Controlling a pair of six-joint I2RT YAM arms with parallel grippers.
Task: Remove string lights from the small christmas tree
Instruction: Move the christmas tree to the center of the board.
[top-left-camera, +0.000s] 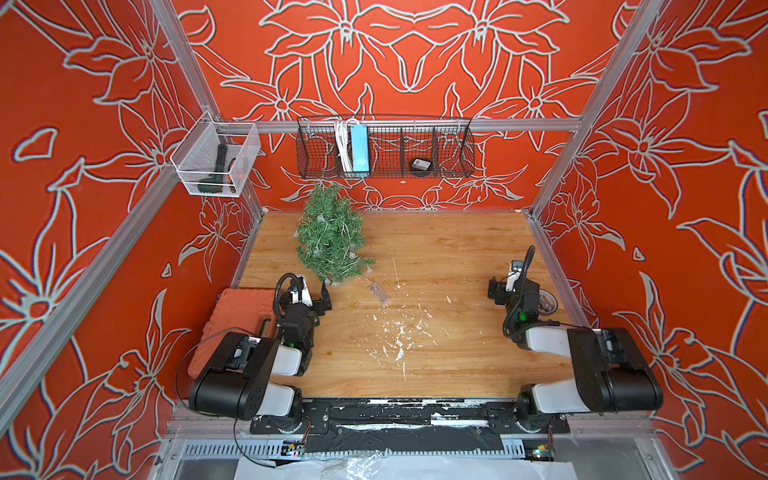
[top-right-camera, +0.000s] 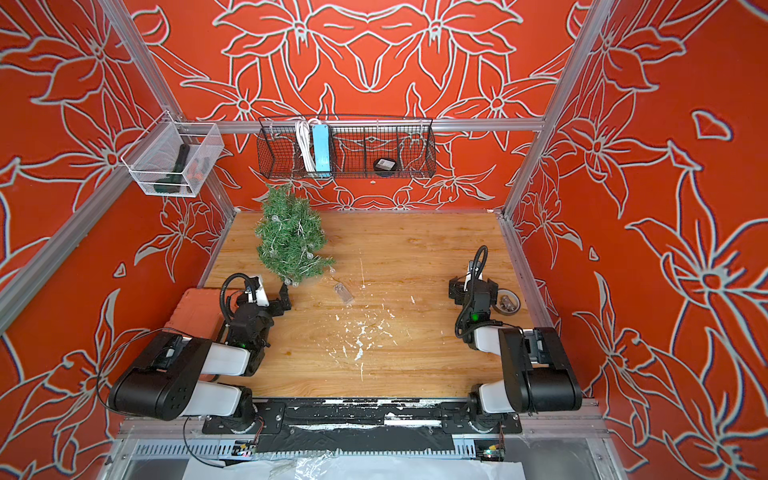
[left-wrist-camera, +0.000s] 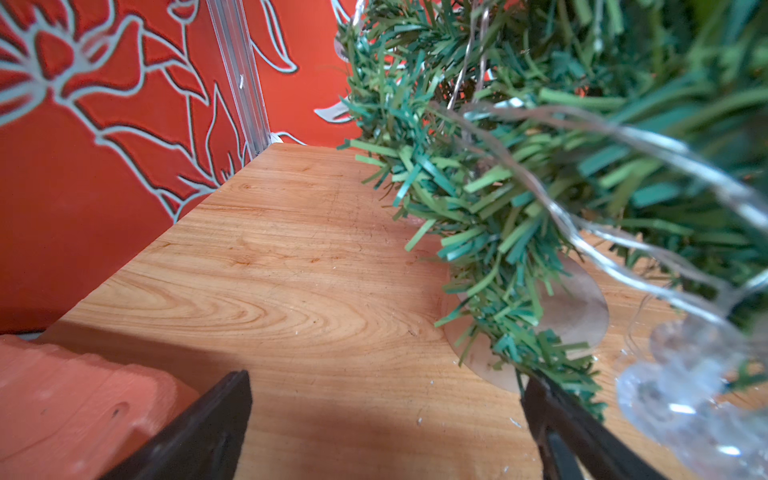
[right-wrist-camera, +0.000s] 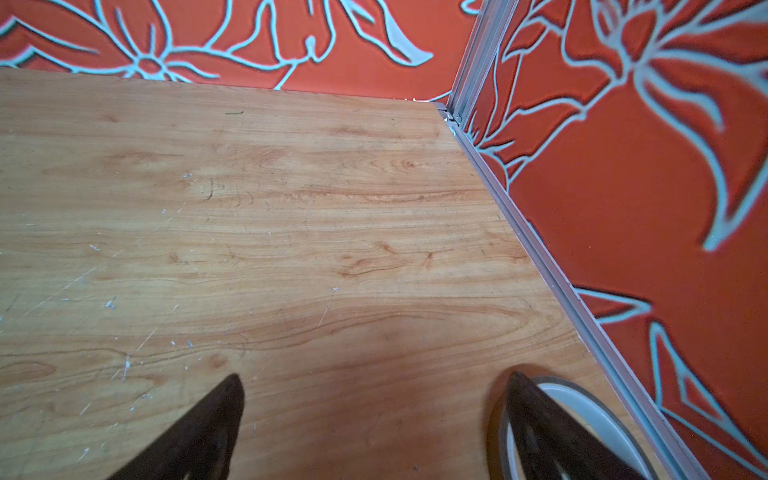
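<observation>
String lights (left-wrist-camera: 673, 399) are wound through the small christmas tree (top-left-camera: 330, 237), placed at 10 o'clock on the desk (top-left-camera: 457, 249). Left tool (left-wrist-camera: 384, 386) and right tool (right-wrist-camera: 374, 386) are spread apart, empty. If the wire is pulled unbraced, the tree may be dragged.

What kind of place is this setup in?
Probably an enclosed robot work cell, not a living space: a left arm and right arm mounted at the front of a wooden tabletop, an aluminium frame carrying red flower-patterned walls, and a black wire basket hung on its back rail.
</observation>
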